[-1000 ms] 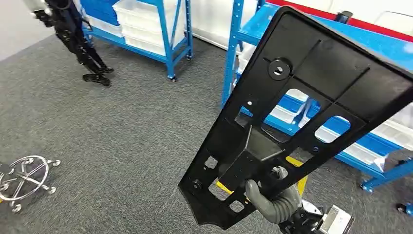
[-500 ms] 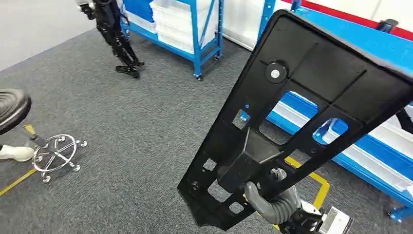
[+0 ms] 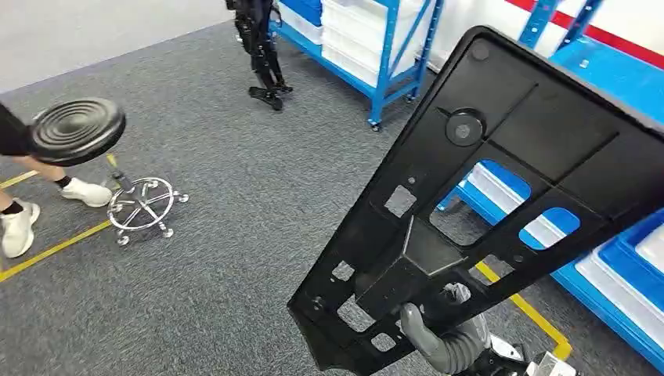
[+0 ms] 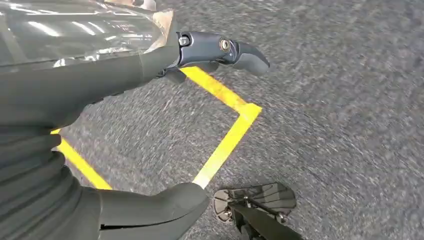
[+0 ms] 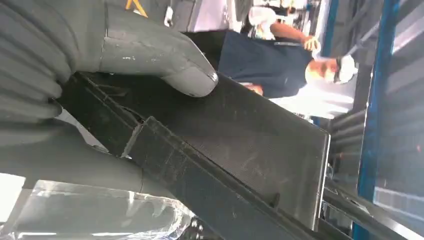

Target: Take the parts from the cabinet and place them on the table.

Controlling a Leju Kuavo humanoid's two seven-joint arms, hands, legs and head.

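Head view, right robot hand (image 3: 438, 333) gripping black panel's (image 3: 501, 196) lower end

Black panel (image 3: 501, 196), grey speckled carpet (image 3: 219, 219) with yellow lines, blue shelving (image 3: 391, 47).

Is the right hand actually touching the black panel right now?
Touching. In the right wrist view the right hand's thumb presses flat on the black panel; the head view shows its fingers curled around the panel's lower end.

stool (image 3: 78, 131) left, shelving (image 3: 376, 47) ahead (carpet between)
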